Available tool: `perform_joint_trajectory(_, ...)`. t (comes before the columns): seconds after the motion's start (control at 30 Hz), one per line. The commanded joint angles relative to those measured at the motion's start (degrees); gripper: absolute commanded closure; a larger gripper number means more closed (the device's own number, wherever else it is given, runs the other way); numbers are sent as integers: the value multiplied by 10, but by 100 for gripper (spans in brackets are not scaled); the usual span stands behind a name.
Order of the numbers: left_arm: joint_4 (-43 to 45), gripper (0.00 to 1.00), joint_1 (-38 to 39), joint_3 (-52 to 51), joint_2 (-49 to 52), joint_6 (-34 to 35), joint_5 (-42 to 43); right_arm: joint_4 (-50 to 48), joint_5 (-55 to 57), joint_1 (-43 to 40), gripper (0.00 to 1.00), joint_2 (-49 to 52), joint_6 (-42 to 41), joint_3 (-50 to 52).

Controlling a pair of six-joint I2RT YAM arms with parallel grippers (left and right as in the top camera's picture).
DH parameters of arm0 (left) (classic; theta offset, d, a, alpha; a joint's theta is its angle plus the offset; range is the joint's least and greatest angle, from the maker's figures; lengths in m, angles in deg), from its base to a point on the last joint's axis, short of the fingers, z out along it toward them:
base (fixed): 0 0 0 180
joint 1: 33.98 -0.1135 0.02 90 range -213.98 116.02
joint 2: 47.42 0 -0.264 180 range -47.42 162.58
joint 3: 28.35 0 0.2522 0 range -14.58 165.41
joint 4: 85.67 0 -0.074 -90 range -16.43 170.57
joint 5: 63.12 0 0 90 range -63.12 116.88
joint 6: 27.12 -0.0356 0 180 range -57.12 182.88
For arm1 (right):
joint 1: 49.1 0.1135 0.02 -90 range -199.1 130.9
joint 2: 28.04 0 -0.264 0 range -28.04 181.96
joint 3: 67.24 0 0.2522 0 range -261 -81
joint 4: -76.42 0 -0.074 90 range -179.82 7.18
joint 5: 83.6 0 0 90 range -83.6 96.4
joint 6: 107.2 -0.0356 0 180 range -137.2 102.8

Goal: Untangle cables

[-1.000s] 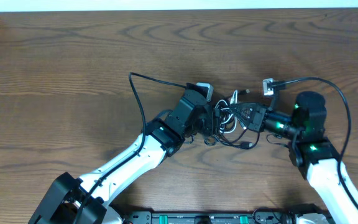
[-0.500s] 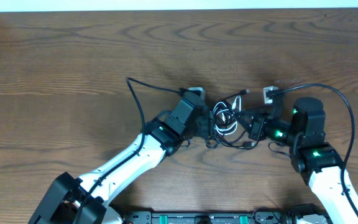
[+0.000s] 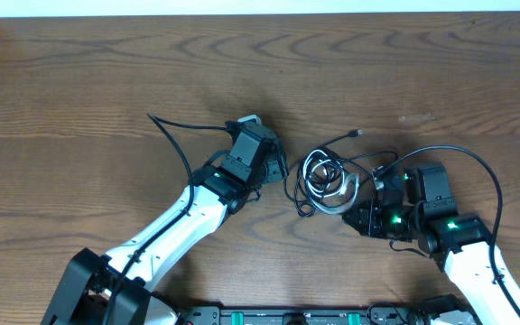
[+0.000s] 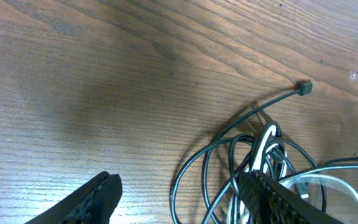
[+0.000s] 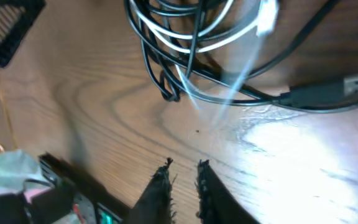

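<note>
The cables point(image 3: 325, 179) lie in a loose tangle on the wooden table between the arms: black loops wound with a thin white cord point(image 3: 337, 191), and one black end with a small plug point(image 3: 357, 134) trailing up and right. My left gripper point(image 3: 283, 171) stands open at the tangle's left edge. In the left wrist view the cables point(image 4: 253, 149) lie partly between its fingers, and the right finger point(image 4: 272, 199) covers some loops. My right gripper point(image 5: 184, 177) is slightly open and empty, just short of the cables point(image 5: 185, 37). A USB plug point(image 5: 353, 84) lies at the right.
Thick black arm wires arch beside each wrist, the left one point(image 3: 165, 126) and the right one point(image 3: 477, 158). The robot's base rail point(image 3: 287, 316) runs along the front edge. A white strip point(image 3: 242, 7) borders the table's far edge.
The right gripper has let go of the cables and drawn back toward the front. The left arm has pulled away to the left. The tangle now rests on the table.
</note>
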Motion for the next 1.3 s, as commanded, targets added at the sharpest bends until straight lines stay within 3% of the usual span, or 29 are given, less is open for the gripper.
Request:
perform_joint_trajectory(0.0, 0, 27, -1, 4, -1, 5, -14, 3, -11, 3, 52, -3, 31, -3)
perform_joint_trajectory(0.1, 1, 18, -1, 4, -1, 5, -13, 0, 28, 3, 25, -3, 39, -3)
perform_joint_trajectory(0.2, 1, 16, 0, 4, -1, 5, -11, -16, 77, 2, 13, -5, 19, -6)
perform_joint_trajectory(0.5, 63, 22, 20, 3, 6, -4, 13, -93, 117, 1, 1, -5, -18, -9)
perform_joint_trajectory(0.57, 88, 8, 33, 3, 19, -24, 12, -94, 139, 1, 1, -5, -30, -9)
perform_joint_trajectory(0.77, 118, 7, 53, 4, 97, -32, 13, -92, 149, 1, 1, -5, -30, -9)
perform_joint_trajectory(0.9, 149, 20, 63, 4, 144, -32, 48, -92, 149, 1, 1, -5, -30, -9)
perform_joint_trajectory(1.03, 179, 42, 72, 4, 175, -32, 79, -91, 148, 1, 1, -5, -30, -9)
perform_joint_trajectory(1.1, 179, 68, 73, 4, 185, -32, 77, -89, 148, 1, 1, -5, -30, -9)
perform_joint_trajectory(1.13, 179, 88, 73, 3, 189, -32, 77, -89, 148, 1, 1, -5, -30, -9)
perform_joint_trajectory(1.17, 177, 92, 73, 3, 191, -32, 77, -88, 148, 1, 1, -5, -30, -9)
perform_joint_trajectory(1.27, 188, 92, 71, 4, 186, -36, 77, -90, 148, 1, 1, -5, -30, -9)
